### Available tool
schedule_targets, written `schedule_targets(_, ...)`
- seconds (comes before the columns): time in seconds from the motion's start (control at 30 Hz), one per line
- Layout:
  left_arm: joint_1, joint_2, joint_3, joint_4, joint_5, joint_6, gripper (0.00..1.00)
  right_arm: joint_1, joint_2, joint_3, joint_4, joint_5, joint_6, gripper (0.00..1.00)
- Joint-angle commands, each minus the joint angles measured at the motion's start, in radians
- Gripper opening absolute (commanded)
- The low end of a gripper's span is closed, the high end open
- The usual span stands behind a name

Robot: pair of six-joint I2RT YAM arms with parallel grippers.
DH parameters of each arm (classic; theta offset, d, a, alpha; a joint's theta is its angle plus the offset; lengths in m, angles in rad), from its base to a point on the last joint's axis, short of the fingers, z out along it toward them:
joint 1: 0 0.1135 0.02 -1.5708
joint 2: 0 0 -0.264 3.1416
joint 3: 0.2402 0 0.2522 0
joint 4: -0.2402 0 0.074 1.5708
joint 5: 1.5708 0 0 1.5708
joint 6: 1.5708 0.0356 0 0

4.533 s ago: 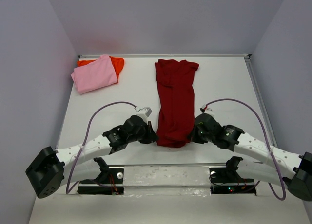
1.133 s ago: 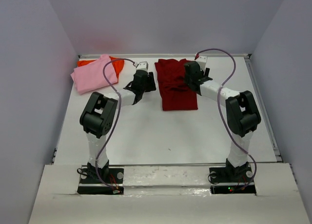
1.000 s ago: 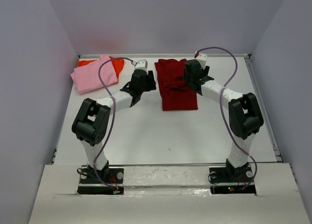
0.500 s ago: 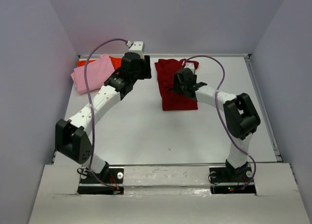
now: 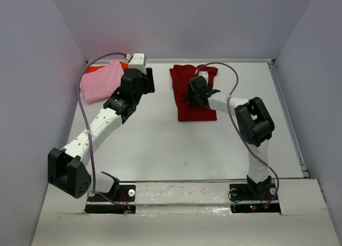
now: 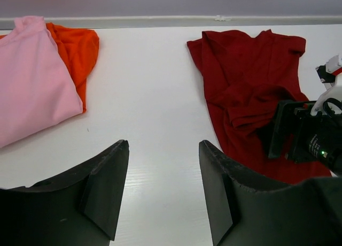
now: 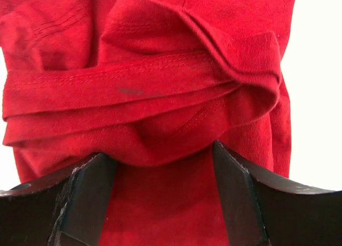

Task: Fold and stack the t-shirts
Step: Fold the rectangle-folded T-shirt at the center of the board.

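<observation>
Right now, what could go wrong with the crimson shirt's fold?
The crimson t-shirt has its top layer bunched inside the open right gripper; closing there could grab several layers and undo the fold. The left gripper hangs open over bare table, so a one-sided pull may skew the cloth.

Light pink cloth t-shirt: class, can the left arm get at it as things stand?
Probably yes. The left tool hangs open over bare white table beside the light pink cloth t-shirt, with nothing between them, and that shirt lies on top of the orange-red cloth t-shirt.
</observation>
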Motion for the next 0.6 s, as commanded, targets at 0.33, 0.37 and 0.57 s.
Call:
schedule_targets(0.33,0.010,-0.055,-0.007,0.072,0.002,0.015,0.64,0.009,0.090,0.226,-0.032,0.113,-0.086,0.76)
schedule_targets(0.37,0.010,-0.054,-0.007,0.072,0.008,0.013,0.64,0.009,0.090,0.246,-0.034,0.117,-0.098,0.76)
schedule_targets(0.57,0.012,-0.054,-0.007,0.071,0.013,0.012,0.64,0.009,0.147,0.338,-0.045,0.167,-0.157,0.76)
